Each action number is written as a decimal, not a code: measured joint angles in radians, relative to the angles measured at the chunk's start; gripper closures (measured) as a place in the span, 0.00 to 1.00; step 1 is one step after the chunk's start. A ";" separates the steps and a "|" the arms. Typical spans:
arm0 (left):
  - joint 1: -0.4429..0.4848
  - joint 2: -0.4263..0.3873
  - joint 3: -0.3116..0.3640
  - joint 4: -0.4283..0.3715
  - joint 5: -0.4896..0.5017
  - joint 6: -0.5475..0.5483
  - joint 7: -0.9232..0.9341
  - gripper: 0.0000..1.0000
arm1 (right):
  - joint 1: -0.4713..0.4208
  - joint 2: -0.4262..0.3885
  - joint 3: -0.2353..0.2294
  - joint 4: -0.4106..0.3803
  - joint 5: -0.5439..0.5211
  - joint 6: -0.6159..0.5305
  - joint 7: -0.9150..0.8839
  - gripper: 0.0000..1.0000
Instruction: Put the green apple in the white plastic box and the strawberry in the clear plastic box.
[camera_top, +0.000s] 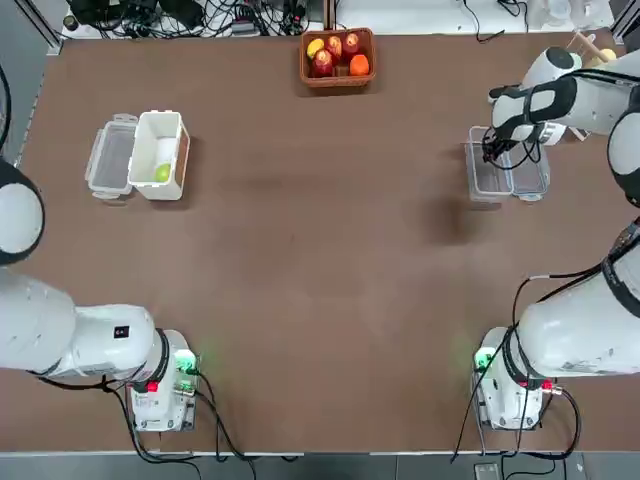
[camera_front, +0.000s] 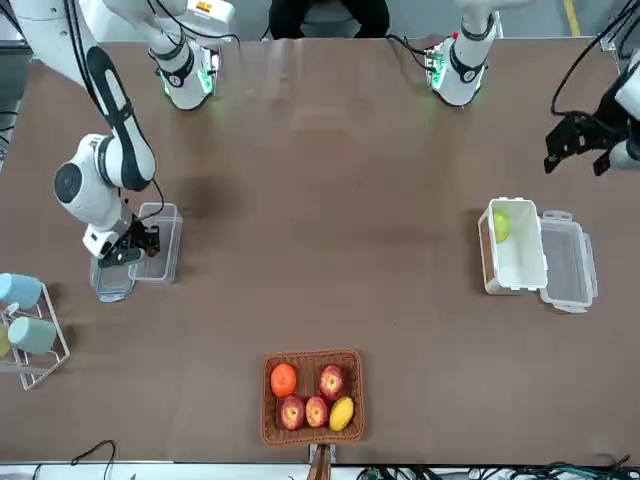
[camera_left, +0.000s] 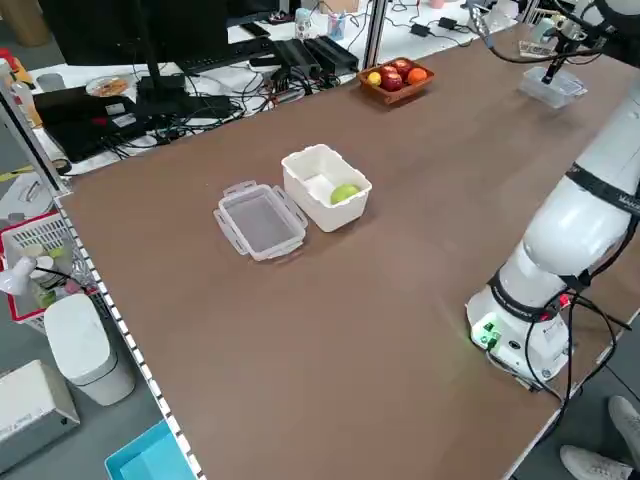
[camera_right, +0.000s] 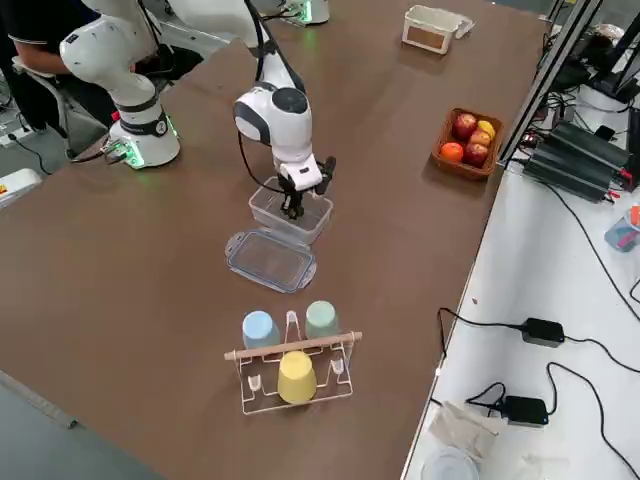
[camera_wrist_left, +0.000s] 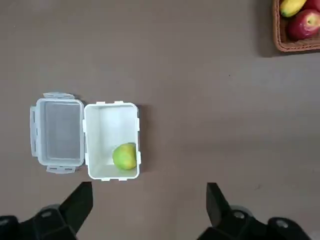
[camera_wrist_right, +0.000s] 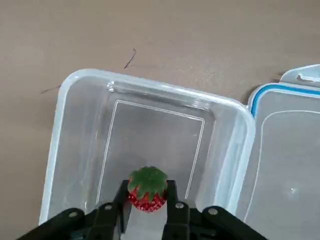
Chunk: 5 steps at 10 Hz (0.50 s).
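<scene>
Brown table (camera_top: 300, 250). Small round green apple (camera_wrist_left: 125, 156) already in deep white plastic box (camera_wrist_left: 111, 175), centre-left. Tiny red strawberry (camera_wrist_right: 147, 189) gripped by right gripper (camera_wrist_right: 148, 206) fingers above clear rectangular plastic box (camera_wrist_right: 150, 100), not yet released. Left gripper (camera_wrist_left: 145, 210) fingers spread, empty.

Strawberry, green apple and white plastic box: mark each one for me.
strawberry (camera_wrist_right: 147, 192), right wrist view, red body below the leaves.
green apple (camera_wrist_left: 125, 156), left wrist view, middle of the fruit.
white plastic box (camera_wrist_left: 111, 122), left wrist view, bare inner floor.
</scene>
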 joint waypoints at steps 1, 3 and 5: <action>-0.011 0.004 0.002 -0.010 0.000 0.000 0.000 0.00 | 0.000 0.003 0.000 0.000 0.000 0.002 0.000 0.62; -0.005 0.015 0.003 -0.020 0.000 0.000 0.003 0.00 | -0.002 0.006 -0.001 0.000 0.000 0.003 0.000 0.55; -0.003 0.016 0.012 -0.020 0.000 0.000 0.008 0.00 | -0.003 0.006 -0.001 0.001 0.000 0.003 0.000 0.51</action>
